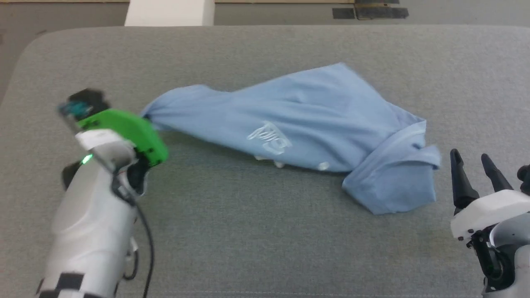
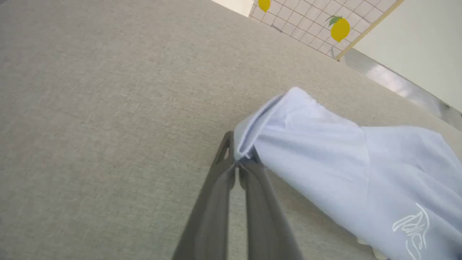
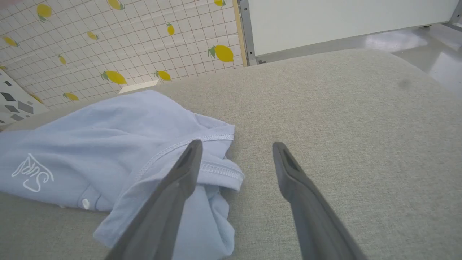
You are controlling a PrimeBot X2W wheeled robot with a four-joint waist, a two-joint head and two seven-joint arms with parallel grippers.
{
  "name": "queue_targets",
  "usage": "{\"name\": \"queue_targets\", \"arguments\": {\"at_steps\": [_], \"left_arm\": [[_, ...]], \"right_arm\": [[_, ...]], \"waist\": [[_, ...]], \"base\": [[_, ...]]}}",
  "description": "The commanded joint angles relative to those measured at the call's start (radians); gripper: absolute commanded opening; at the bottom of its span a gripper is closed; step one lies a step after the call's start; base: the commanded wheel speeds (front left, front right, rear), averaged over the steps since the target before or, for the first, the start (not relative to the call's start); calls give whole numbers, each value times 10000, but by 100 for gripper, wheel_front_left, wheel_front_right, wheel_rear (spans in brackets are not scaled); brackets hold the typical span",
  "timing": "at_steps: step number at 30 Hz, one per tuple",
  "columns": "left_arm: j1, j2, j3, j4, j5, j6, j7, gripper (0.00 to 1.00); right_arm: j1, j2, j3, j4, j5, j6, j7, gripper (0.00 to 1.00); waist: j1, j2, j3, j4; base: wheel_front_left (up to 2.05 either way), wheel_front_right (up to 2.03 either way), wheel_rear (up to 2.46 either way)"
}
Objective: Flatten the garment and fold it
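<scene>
1. A grey fabric-covered worktop [image 1: 256, 248] with rounded far corners is bearing a light blue polo shirt [image 1: 314, 120].
2. The shirt is lying rumpled across the middle, its bunched end reaching toward the right edge.

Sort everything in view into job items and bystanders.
Job:
garment, crumpled
left gripper, shut on its edge
right gripper, open beside it

Not the job:
grey padded surface underneath
lemon-patterned wall
white panel
</scene>
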Motion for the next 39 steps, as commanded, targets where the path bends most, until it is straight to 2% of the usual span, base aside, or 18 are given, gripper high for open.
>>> {"name": "queue_targets", "arguments": {"at_steps": [1, 5, 9, 10, 11, 12, 18, 23, 33, 39], "left_arm": [[617, 203, 269, -52, -224, 212, -97, 0], [1916, 347, 827, -226, -718, 541, -98, 0], [2759, 86, 921, -470, -1037, 523, -57, 0], [2839, -18, 1019, -637, -1158, 454, -215, 7], [2882, -69, 1074, -781, -1199, 410, -375, 71], [2902, -82, 1101, -1001, -1170, 323, -640, 100], [3445, 320, 1119, -2381, -271, -217, -3015, 100], [4085, 455, 681, -3093, 870, -458, -4628, 100], [3954, 80, 253, -4323, 2775, -832, -4957, 100], [3695, -248, 272, -4484, 3426, -1206, -4960, 100]], "right_arm": [[-145, 6, 56, -24, -83, -15, 77, 100], [-131, 6, 120, 2, -94, -15, 230, 100], [-102, 6, 114, 42, -131, -15, 395, 100], [-109, 7, 117, 47, -145, -15, 422, 100], [-118, 7, 137, 54, -160, -15, 452, 100], [-134, 7, 171, 71, -182, -15, 508, 100], [-585, -2, 512, 195, -330, -15, 1128, 100], [-1609, -505, 909, 528, -455, -15, 2317, 100], [-4830, -1864, 2314, 2617, -802, -15, 5658, 100], [-5546, -2291, 3541, 3559, -617, -15, 7152, 100]], "waist": [[0, 0, -183, 256], [0, 0, -207, 458], [0, 0, -217, 685], [0, 0, -228, 731], [0, 0, -239, 759], [0, 0, -264, 794], [0, 0, -336, 751], [0, 0, -133, 865], [0, 0, 987, 1593], [0, 0, 1668, 1978]], "base": [[0, 0, 0], [0, 0, 0], [0, 0, 0], [0, 0, 0], [0, 0, 0], [0, 0, 0], [0, 0, 0], [0, 0, 0], [0, 0, 0], [0, 0, 0]]}}
